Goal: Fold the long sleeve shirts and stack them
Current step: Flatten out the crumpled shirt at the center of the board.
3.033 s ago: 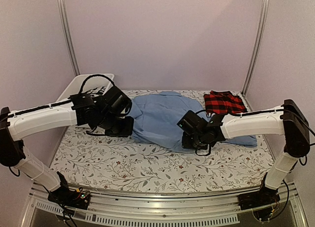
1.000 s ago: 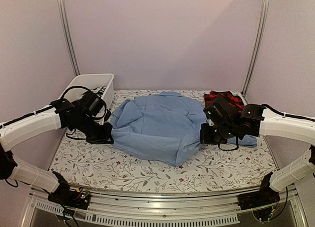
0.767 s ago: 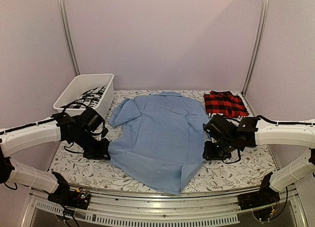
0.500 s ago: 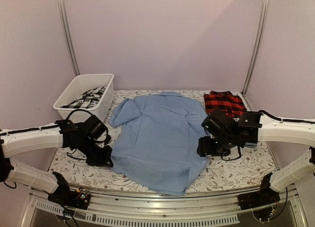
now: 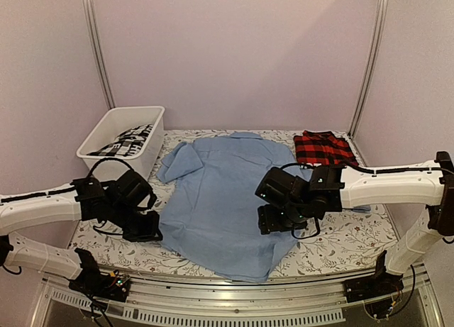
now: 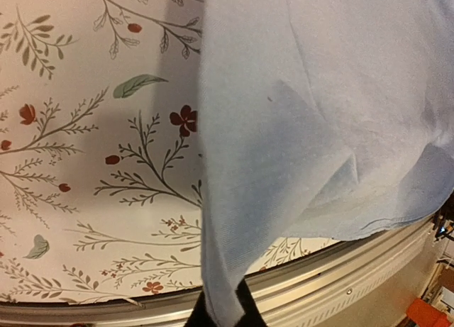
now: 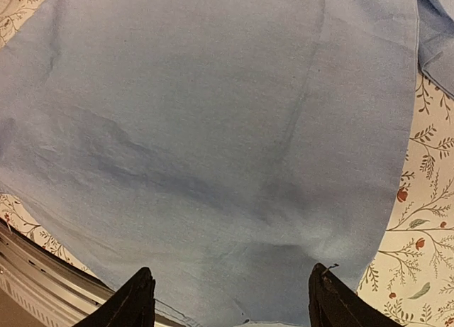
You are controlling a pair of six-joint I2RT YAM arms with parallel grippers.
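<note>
Scene: Two arms reach in from either side over a flower-printed table [image 5: 333,245], with a shirt spread between them.

Light blue shirt: The light blue shirt [image 5: 220,192] lies opened out at the middle of the table. Its collar is toward the far wall and its hem is close to the metal rail [image 6: 340,279] at the near edge. One sleeve is bunched at the far left shoulder. The cloth is mostly flat, with shallow creases across the back.

Plaid shirt: The plaid shirt [image 5: 323,148], red and black, sits folded in the far right corner of the table. It is apart from the blue one and neither arm touches it.

Left gripper: The left gripper [image 5: 144,229] is low at the shirt's near left edge. In the wrist view its dark fingers [image 6: 247,309] are pressed together on a pinch of the blue cloth, which rises off the table in a lifted ridge toward them.

Right gripper: The right gripper [image 5: 273,220] hangs over the right half of the blue shirt. Its fingers [image 7: 135,302] are spread wide with nothing between them. The tips do not touch the cloth.

Bin: A white bin [image 5: 106,125] stands at the far left corner, on the table, holding black-and-white patterned cloth [image 5: 128,141].
</note>
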